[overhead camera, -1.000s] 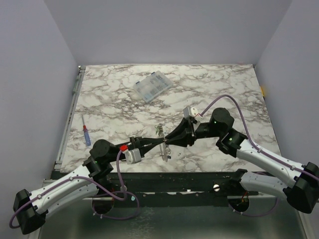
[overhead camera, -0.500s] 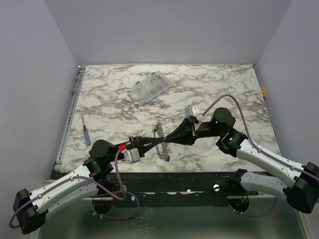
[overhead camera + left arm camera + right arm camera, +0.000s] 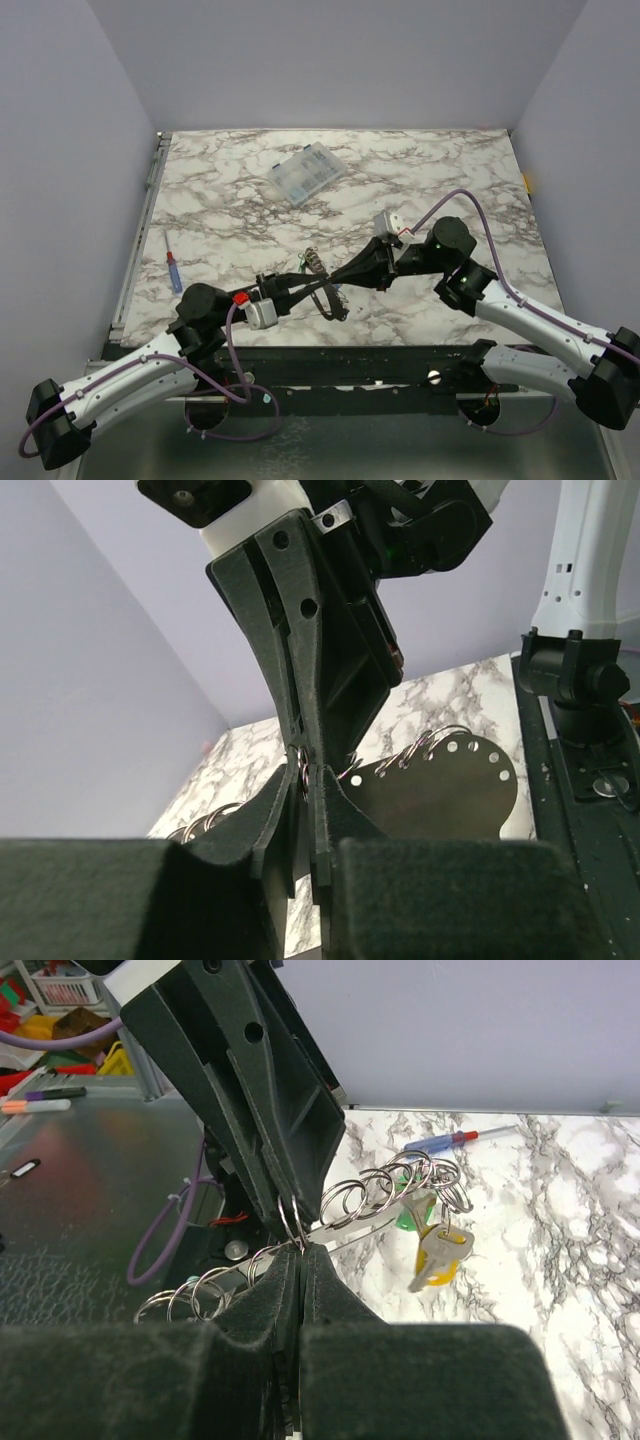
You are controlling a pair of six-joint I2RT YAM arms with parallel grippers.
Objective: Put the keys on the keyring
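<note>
Tightly closed, right gripper [image 3: 300,1250] pinches keyring [image 3: 352,1222].

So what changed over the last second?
The right gripper eased slightly up, the left gripper slightly up too; the keyring between them tilted over. Both stay shut on the keyring, tips meeting. The clear box and screwdriver are unmoved.

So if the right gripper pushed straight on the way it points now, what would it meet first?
The left gripper: its fingers stand directly ahead of the right gripper, nearly tip to tip, with only a thin wire ring between them. Whether they already touch is unclear.
</note>
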